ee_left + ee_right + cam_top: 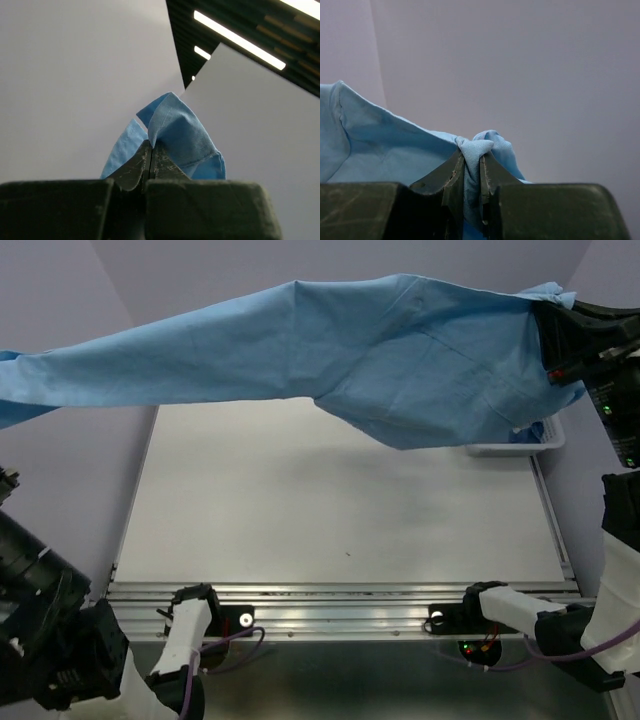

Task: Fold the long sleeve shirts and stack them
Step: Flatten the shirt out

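Note:
One long sleeve shirt (330, 350), plain light sky-blue, hangs stretched in the air across the far side of the table. My right gripper (552, 335) holds its right end at the top right, and the wrist view shows the right gripper (472, 156) shut on a bunched fold of the shirt (380, 145). The shirt's left end runs off the left edge of the top view, where my left gripper does not show. In the left wrist view, the left gripper (151, 148) is shut on a hemmed corner of the shirt (180, 132).
A white mesh basket (505, 449) sits at the table's far right, mostly hidden behind the hanging cloth, with a bit of blue cloth (536, 430) in it. The pale table (330, 520) lies below. A metal rail (340, 592) and both arm bases line the near edge.

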Controlling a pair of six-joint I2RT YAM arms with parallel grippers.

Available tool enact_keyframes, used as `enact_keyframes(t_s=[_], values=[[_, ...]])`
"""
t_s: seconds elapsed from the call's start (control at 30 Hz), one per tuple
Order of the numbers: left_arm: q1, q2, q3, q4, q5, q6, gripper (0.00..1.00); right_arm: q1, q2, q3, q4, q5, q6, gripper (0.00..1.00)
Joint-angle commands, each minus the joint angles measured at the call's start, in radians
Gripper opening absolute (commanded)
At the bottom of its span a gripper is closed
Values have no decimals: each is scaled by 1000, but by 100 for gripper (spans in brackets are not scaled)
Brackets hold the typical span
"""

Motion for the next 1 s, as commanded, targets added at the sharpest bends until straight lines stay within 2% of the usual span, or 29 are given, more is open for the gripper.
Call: enact_keyframes(t_s=[0.0, 0.1, 0.2, 0.37, 0.43, 0.5, 0.57, 0.63, 0.67, 0.7, 0.73, 0.77, 0.8, 0.83, 0.87, 0.9, 0.93, 0.97], values=[[-4, 18, 163, -26, -88, 110, 0, -2, -15, 157, -51, -121, 37, 14], [-56, 56, 258, -19, -120, 152, 0, -2, -36, 196, -51, -190, 96, 13], [-116, 70, 273, 2, -143, 176, 0, -2, -53, 146, -31, -201, 126, 13], [-239, 99, 150, 60, -176, 193, 0, -2, -33, 23, -37, -129, 208, 14], [-259, 133, 61, 74, -203, 187, 0, -2, -25, -92, -38, -63, 257, 15], [-259, 162, -12, 86, -217, 169, 0, -2, -18, -183, -34, -26, 290, 15], [-259, 223, -135, 100, -229, 137, 0, -2, -5, -348, -2, -18, 344, 16], [-231, 280, -255, 108, -240, 100, 0, -2, 45, -431, 85, -17, 375, 16], [-207, 347, -293, 99, -223, 33, 0, -2, 68, -497, 99, 0, 395, 17], [-164, 384, -365, 97, -126, -6, 0, -2, 121, -523, 119, 35, 400, 19], [-97, 456, -394, 102, -75, -41, 0, -2, 146, -559, 156, 49, 397, 21], [-76, 493, -427, 115, -47, -70, 0, -2, 175, -603, 205, 42, 386, 23], [-67, 535, -454, 160, -30, -89, 9, -2, 211, -670, 287, 28, 371, 27], [-63, 577, -477, 161, -33, -89, 25, -2, 319, -672, 294, 7, 349, 30], [-61, 677, -467, 163, -33, -89, 58, -2, 387, -621, 287, -1, 309, 43], [-61, 732, -443, 145, -24, -83, 97, -2, 466, -563, 209, 11, 286, 61], [-61, 839, -350, 104, 22, -72, 99, -2, 619, -483, 136, 38, 260, 66], [-62, 887, -288, 0, 39, -77, 99, -2, 686, -403, 3, 78, 227, 73]])
